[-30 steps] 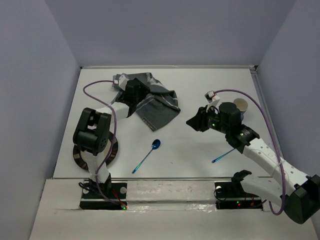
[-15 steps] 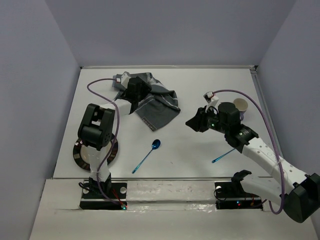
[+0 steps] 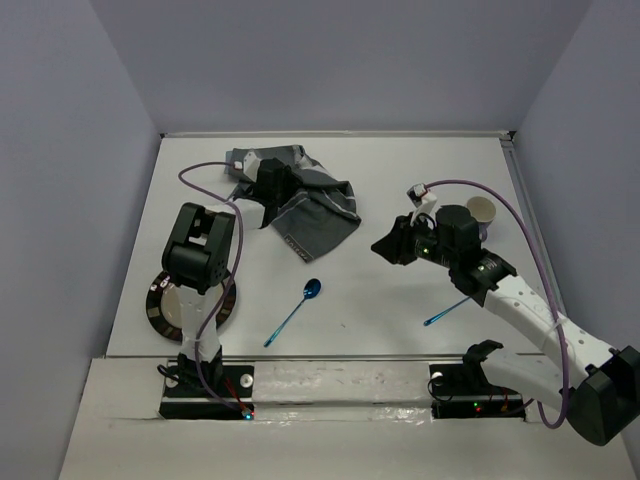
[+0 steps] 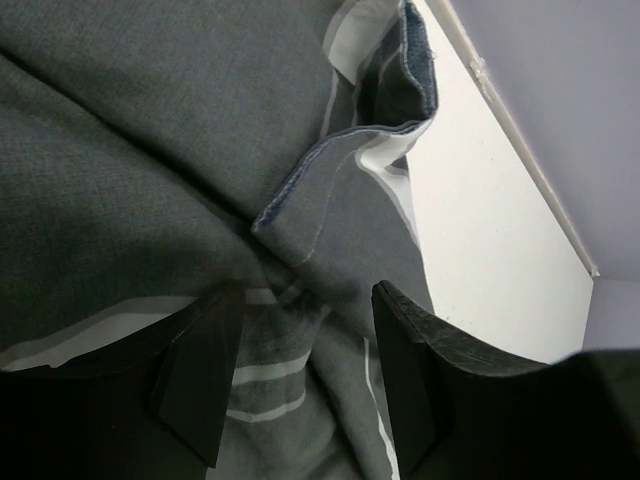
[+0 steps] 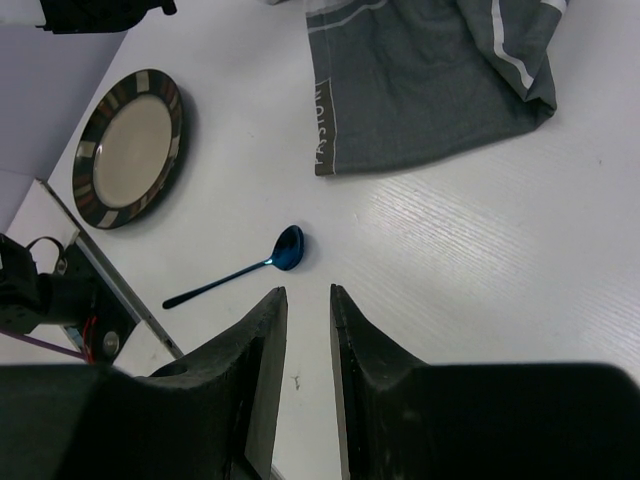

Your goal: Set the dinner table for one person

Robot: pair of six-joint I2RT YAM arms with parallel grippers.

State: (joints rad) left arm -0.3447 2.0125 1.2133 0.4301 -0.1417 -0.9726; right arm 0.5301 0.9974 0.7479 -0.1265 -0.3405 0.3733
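The white counter (image 3: 400, 170) is sitting between pale purple walls, and all the things are lying on it. A dark grey cloth with white stripes (image 3: 315, 215) is lying crumpled near the far edge, a bit left of the middle. The left end effector (image 4: 305, 295) is pointing down onto this cloth. Its two fingers (image 4: 200, 380) are standing wide apart, with folds of cloth showing in the gap. I cannot tell if they are pinching any of it. A round plate with a striped rim (image 5: 130, 148) is sitting by the near left corner, partly hidden under the left arm in the view from above. A shiny blue spoon (image 3: 295, 308) is lying near the middle of the near edge, well apart from the cloth. The right end effector (image 5: 305, 295) is hanging above the bare counter on the right half, holding nothing, with only a narrow gap between its fingers. A mug with a purple handle is standing close to the right edge. A thin blue handle (image 3: 445, 312) is poking out from under the right arm, and I cannot tell what kind of tool it is.
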